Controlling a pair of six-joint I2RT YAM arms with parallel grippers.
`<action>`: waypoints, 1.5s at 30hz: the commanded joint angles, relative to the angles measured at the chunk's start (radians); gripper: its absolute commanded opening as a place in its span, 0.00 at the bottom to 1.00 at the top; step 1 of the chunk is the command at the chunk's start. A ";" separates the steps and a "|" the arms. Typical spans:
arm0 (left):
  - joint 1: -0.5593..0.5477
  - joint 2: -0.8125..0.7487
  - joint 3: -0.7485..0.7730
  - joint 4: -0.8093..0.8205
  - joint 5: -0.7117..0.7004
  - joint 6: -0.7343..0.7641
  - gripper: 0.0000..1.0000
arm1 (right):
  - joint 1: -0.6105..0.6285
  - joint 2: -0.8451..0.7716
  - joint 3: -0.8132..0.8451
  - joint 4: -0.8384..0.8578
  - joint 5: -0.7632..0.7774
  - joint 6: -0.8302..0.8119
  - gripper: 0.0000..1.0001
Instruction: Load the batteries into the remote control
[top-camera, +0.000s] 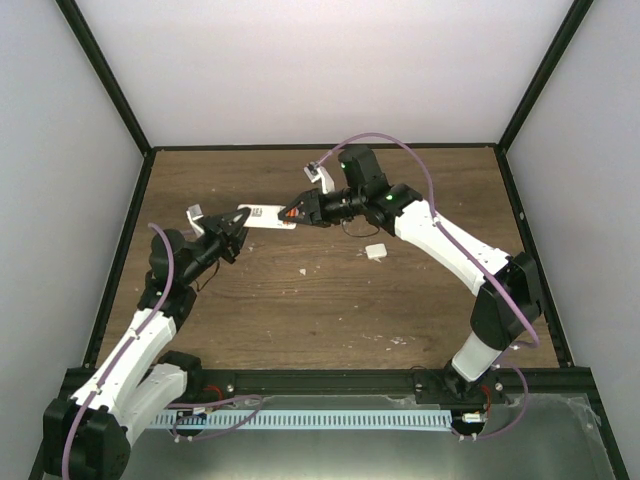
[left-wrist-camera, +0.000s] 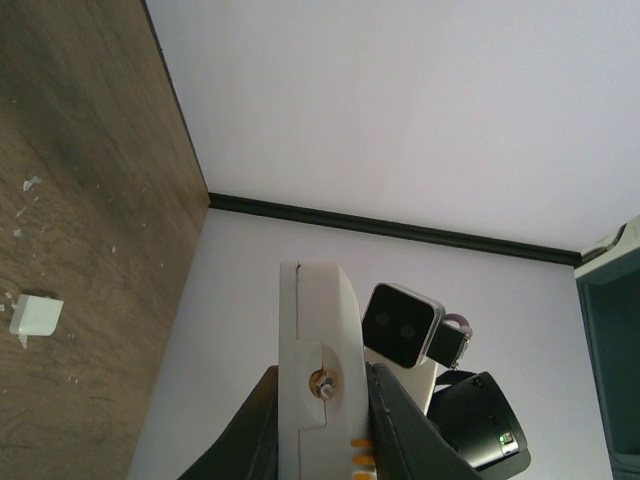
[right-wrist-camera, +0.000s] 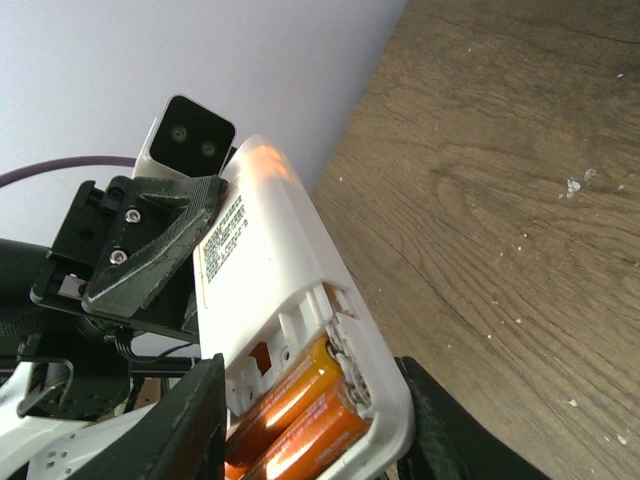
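From above, the remote control (top-camera: 258, 216) is held off the surface (top-camera: 300, 310) between the left tool (top-camera: 232, 230) and right tool (top-camera: 300, 212), each closed on one end; a white cover piece (top-camera: 376, 251) lies apart. In the left wrist view, the remote is seen edge-on, its lower part cut off. In the right wrist view, two batteries (right-wrist-camera: 300, 395) are seated in its open compartment, their near ends cropped

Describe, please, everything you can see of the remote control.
The remote control is a white plastic slab held off the wooden table, its printed back facing up. Its battery bay is uncovered, with two orange batteries lying side by side inside. The left gripper clamps one end, the right gripper the battery end.
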 joint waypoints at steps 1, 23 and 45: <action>-0.004 -0.012 -0.011 0.111 -0.027 -0.025 0.00 | 0.019 0.000 0.009 0.063 -0.064 0.017 0.34; -0.004 -0.020 -0.052 0.249 -0.068 -0.038 0.00 | 0.000 -0.058 -0.060 0.131 -0.021 0.038 0.35; -0.001 0.036 -0.061 0.077 0.076 0.570 0.00 | -0.273 -0.188 -0.140 -0.314 0.544 -0.297 0.68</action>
